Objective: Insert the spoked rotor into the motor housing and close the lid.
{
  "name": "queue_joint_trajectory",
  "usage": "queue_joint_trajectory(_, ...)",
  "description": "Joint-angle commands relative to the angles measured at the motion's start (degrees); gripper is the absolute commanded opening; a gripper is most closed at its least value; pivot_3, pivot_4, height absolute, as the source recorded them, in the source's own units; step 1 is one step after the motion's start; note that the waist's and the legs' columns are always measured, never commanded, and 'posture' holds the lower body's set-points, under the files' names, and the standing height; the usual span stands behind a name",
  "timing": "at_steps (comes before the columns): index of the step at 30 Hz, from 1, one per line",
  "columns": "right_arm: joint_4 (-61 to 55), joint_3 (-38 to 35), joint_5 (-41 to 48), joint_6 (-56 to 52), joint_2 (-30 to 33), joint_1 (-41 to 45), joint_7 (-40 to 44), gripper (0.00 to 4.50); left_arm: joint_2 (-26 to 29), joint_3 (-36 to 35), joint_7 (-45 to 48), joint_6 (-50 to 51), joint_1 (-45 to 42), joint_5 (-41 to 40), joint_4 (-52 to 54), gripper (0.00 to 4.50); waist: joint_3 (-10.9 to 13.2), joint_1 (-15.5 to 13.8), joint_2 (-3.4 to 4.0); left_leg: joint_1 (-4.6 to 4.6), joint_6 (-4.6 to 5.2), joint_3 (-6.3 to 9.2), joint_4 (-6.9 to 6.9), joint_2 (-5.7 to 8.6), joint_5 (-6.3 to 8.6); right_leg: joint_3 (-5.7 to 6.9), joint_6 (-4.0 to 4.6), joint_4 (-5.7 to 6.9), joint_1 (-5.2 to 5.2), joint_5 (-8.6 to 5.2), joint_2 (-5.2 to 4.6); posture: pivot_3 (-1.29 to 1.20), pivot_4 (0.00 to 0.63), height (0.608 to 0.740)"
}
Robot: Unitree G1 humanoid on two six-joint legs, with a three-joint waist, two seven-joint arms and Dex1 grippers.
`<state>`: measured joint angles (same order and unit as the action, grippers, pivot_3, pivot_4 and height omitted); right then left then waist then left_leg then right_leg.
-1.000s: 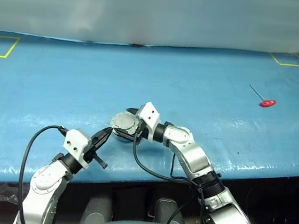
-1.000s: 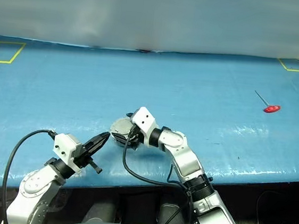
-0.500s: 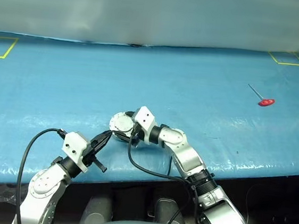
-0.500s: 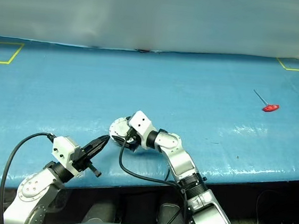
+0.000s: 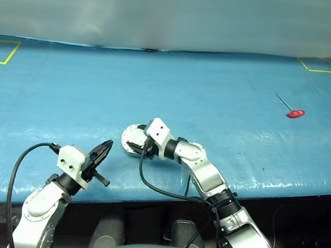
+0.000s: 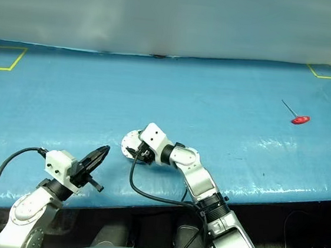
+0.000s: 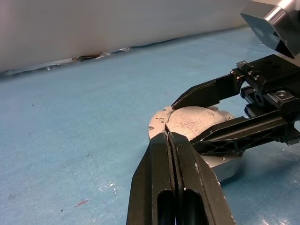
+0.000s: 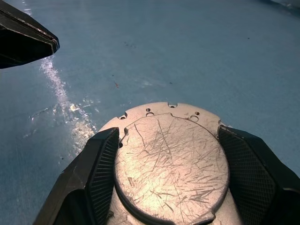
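Head views, left to right: the left gripper (image 5: 105, 147) is hovering over the near edge of the blue table (image 5: 215, 105), fingers pressed together, apart from the motor housing (image 6: 132, 139). The housing is resting near the table's front edge with the lid (image 8: 171, 164) lying flat on it, scratched plain face up. The right gripper (image 8: 171, 180) is straddling the housing, a finger at each side; the pads are gripping the metal. A red-handled tool (image 5: 294, 111) is lying far right. The left wrist view is showing the housing's side wall under the lid.
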<state>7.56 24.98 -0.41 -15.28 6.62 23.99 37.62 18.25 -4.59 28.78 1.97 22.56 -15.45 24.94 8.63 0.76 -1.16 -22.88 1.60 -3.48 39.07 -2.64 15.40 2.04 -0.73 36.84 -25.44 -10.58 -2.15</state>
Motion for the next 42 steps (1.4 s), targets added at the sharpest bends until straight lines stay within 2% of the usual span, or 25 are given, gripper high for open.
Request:
queue_joint_trajectory(1,-1.69,1.60,-0.33,-3.88,0.44,0.25,1.72,3.05,0.84,-1.79,0.23,-0.63,-0.82,-1.05,0.27,0.00,0.00,0.00,0.00,0.00,0.00,0.00,0.00,0.00,0.00,0.00,0.00,0.00,0.00,0.00,0.00,0.00,0.150,0.740)
queue_joint_trajectory(11,0.54,-0.49,1.57,-8.33,-1.04,2.04,2.24,3.05,2.17,-3.24,0.99,0.03,-2.08,-2.51,-0.19,0.00,0.00,0.11,0.00,0.01,0.01,0.00,-0.03,-0.02,0.01,0.04,0.04,-0.01,0.00,-0.02,-0.01,0.00,0.150,0.740)
queue_joint_trajectory(17,1.30,0.07,0.79,-7.36,-0.75,1.86,2.20,3.05,3.86,-3.84,1.13,4.63,-2.96,-4.06,0.31,0.00,-0.01,0.40,0.01,0.08,0.01,0.01,-0.02,-0.03,0.01,0.07,0.05,0.01,0.03,-0.03,-0.01,0.00,0.150,0.740)
queue_joint_trajectory(25,0.98,0.76,0.47,-6.93,-1.14,1.12,1.87,3.05,5.70,-3.48,2.02,15.41,-10.72,-8.06,-3.43,0.00,-0.01,0.54,0.00,0.11,0.00,0.03,-0.02,-0.02,0.01,0.09,0.04,0.02,0.06,-0.03,-0.01,0.00,0.150,0.740)
queue_joint_trajectory(29,0.50,1.02,0.14,-6.67,-1.16,0.55,1.64,3.05,5.14,-4.61,2.20,26.31,-18.30,-15.98,-6.87,0.00,-0.02,0.48,-0.01,0.12,0.00,0.06,-0.03,-0.02,0.01,0.10,0.05,0.03,0.10,-0.03,0.02,0.00,0.150,0.740)
queue_joint_trajectory(35,-0.52,1.12,0.08,-6.97,-1.00,0.04,1.16,3.05,6.82,-6.50,1.42,37.27,-26.94,-20.77,-13.08,0.00,-0.03,0.81,-0.03,0.13,-0.01,0.07,-0.05,0.03,0.00,0.07,0.04,0.03,0.14,-0.02,0.08,0.00,0.150,0.740)
queue_joint_trajectory(42,-1.61,1.18,0.19,-7.38,-0.85,-0.69,0.43,3.05,9.50,-5.14,5.44,40.54,-32.44,-21.19,-16.06,0.00,-0.03,0.71,-0.03,0.11,-0.02,0.09,-0.11,0.03,0.00,0.07,0.09,0.00,0.12,-0.05,0.10,0.00,0.150,0.740)
